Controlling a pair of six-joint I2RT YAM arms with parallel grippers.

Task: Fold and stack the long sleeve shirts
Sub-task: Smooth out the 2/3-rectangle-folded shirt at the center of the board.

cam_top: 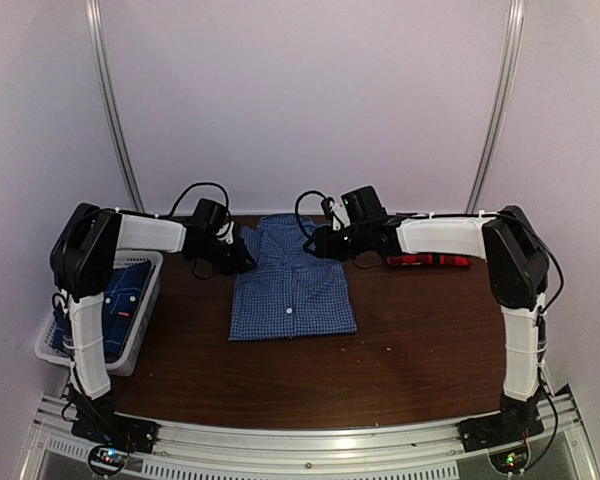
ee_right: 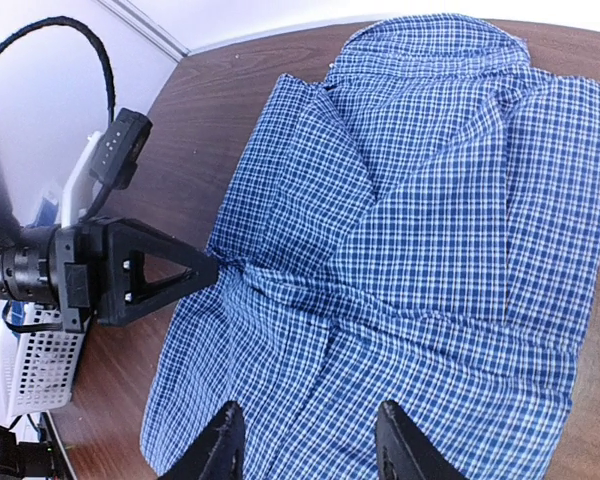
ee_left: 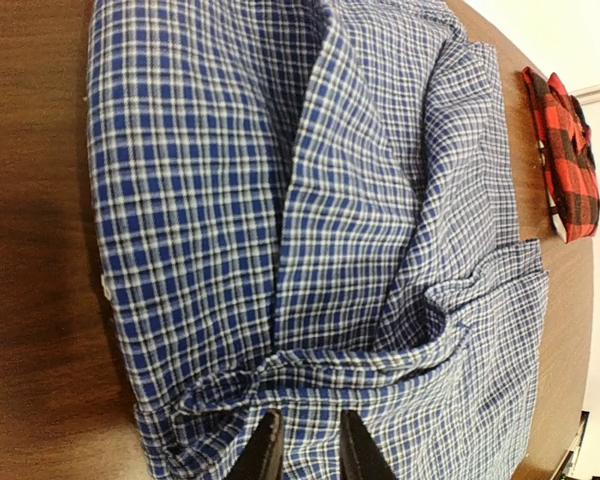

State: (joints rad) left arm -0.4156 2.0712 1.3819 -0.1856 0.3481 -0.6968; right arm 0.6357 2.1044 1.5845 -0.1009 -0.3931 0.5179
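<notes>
1. From above, the blue gingham shirt (cam_top: 292, 290) lies folded into a neat rectangle toward the back edge of the tabletop (cam_top: 430, 345), about midway across, with its collar on the far side. The left gripper (cam_top: 238, 258) is at the shirt's left shoulder edge. The right gripper (cam_top: 322, 243) is by the collar's right side. The red plaid shirt (cam_top: 430, 260) lies near the back right corner, partly under the right arm. The darker blue shirt (cam_top: 130, 288) sits in a white basket (cam_top: 152, 300) at the left edge.

2. In the left wrist view, the fingers (ee_left: 265, 452) are narrow and slightly apart above the gingham, holding nothing. The cloth between them lies loose.

3. In the right wrist view, the fingers (ee_right: 220, 445) stand wide above the cloth and hold nothing. I'd say the fold is being tidied. To do it well, the left gripper should move without tugging sideways, or it will pull the rectangle askew. Any bunched spot then wants pressing flat.

4. The surface is smooth dark wood, so I'd expect cloth to slide on it easily. Around it are pale walls (cam_top: 300, 90), two slanting metal poles (cam_top: 115, 120) and a metal rail (cam_top: 300, 440) along the near edge.
</notes>
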